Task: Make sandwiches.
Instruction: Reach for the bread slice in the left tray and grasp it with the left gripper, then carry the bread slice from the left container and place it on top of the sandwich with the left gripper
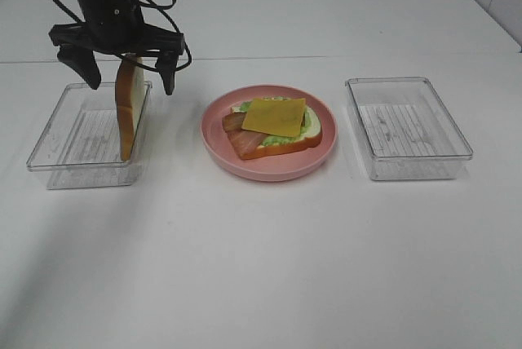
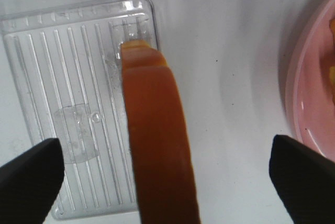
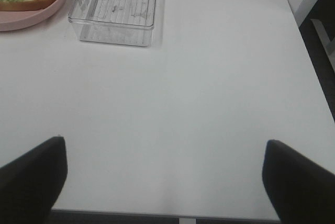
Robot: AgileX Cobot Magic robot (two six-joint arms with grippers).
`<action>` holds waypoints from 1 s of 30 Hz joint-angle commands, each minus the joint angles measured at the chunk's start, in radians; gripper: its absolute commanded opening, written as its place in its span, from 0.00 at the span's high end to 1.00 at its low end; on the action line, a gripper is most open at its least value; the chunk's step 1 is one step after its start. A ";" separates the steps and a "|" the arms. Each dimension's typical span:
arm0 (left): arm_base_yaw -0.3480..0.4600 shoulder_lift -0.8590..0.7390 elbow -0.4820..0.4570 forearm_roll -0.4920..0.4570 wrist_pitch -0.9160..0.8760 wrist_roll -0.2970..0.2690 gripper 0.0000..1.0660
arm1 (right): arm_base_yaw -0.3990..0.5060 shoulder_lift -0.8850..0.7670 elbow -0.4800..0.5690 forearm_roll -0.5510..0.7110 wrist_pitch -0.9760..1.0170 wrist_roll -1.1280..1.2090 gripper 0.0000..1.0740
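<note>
1. While its dark jaws spread wide, the left gripper (image 1: 126,72) hangs over a glossy bread slice (image 1: 130,108) standing on edge in the ribbed clear tray (image 1: 57,141), gripping nothing.
2. Square yellow cheese (image 1: 273,114) tops the open sandwich (image 1: 273,130) on the round pink plate (image 1: 269,168).
3. Right gripper (image 3: 165,182): wide open, empty.

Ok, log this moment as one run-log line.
left gripper: open, above bread slice on edge in left tray | right gripper: open, over table | plate: open sandwich, cheese topmost
</note>
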 commanded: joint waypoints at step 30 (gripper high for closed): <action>0.001 -0.114 -0.008 0.030 0.098 0.001 1.00 | -0.005 -0.035 0.002 0.002 -0.003 -0.009 0.08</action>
